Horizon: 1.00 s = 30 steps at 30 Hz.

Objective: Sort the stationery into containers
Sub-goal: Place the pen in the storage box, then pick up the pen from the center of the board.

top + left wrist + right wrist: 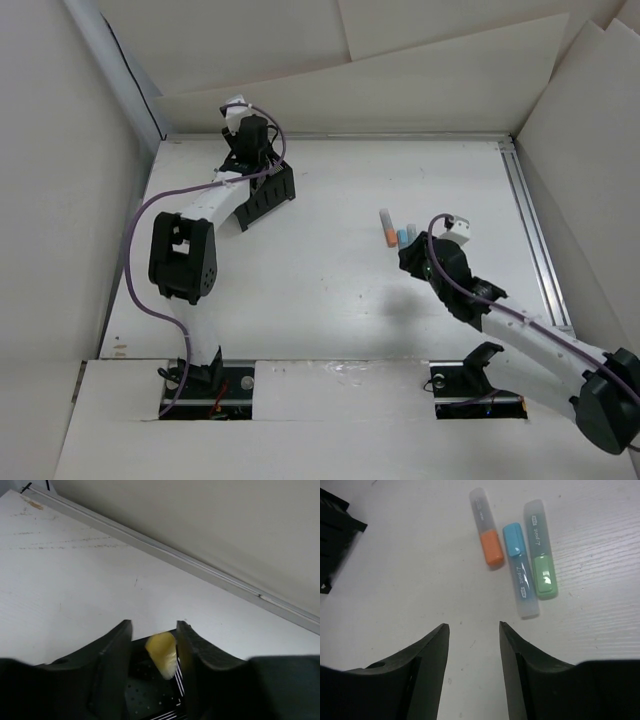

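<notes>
The black mesh organizer (272,195) stands at the back left. My left gripper (255,160) hangs over it, jaws apart. In the left wrist view a yellow highlighter (163,654) stands tilted in the organizer (145,695) between the fingers (154,622), close to the right finger and clear of the left one. The orange (486,526), light blue (519,567) and green (540,547) highlighters lie side by side on the table. My right gripper (472,625) is open and empty just short of them; it also shows in the top view (412,255). No pens or bottle show.
An aluminium rail (535,240) runs along the table's right edge and another along the back (200,565). White board walls surround the table. A corner of the organizer (332,530) shows at the far left of the right wrist view.
</notes>
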Each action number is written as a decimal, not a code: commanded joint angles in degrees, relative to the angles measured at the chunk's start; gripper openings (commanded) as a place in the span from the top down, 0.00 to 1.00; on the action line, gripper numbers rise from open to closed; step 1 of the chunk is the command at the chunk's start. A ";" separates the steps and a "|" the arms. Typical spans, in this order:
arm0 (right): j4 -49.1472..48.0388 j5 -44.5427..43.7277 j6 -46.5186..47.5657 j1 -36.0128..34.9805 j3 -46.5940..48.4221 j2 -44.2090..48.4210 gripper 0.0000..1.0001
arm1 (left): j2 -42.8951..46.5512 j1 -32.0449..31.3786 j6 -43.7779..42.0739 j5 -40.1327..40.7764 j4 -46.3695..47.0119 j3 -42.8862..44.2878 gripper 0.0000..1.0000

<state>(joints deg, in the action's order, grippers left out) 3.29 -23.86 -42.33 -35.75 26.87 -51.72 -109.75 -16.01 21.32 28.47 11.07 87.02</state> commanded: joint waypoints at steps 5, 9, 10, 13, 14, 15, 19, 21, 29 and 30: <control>-0.74 -0.66 -1.00 1.29 10.20 -14.24 0.49 | 4.89 0.19 1.35 -3.23 2.28 -0.45 0.57; -1.53 -1.19 0.23 2.69 14.95 -21.82 0.60 | 8.94 0.19 4.06 -7.19 2.29 -0.98 0.57; -1.53 -1.19 0.92 3.57 17.23 -25.32 0.67 | 9.81 0.19 4.86 -8.16 2.90 -1.50 0.57; -1.53 -2.33 1.46 5.42 21.36 -30.70 0.74 | 13.59 0.19 9.85 -12.20 5.79 -3.96 0.57; -1.53 -2.33 2.24 5.42 22.16 -33.76 0.73 | 15.43 0.19 11.45 -13.43 6.33 -5.62 0.57; -1.53 -2.33 3.20 6.21 22.95 -35.27 0.70 | 16.40 -0.94 12.59 -15.88 7.29 -6.85 0.59; -1.53 -1.02 5.93 7.88 27.00 -41.69 0.60 | 20.63 -5.95 14.53 -15.90 12.56 -13.27 0.60; -1.53 -0.49 6.72 8.58 28.40 -44.24 0.58 | 22.55 -7.89 15.32 -16.60 14.67 -16.95 0.60; -1.53 1.80 8.40 9.20 31.13 -47.33 0.56 | 29.16 -12.82 20.77 -23.00 23.03 -33.58 0.61; -1.53 1.80 8.92 9.20 31.13 -47.94 0.56 | 29.86 -12.82 21.56 -23.89 23.55 -34.72 0.61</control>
<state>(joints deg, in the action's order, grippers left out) 3.22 -22.63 -35.16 -26.70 55.18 -99.07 -83.15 -29.17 39.59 8.45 28.62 54.78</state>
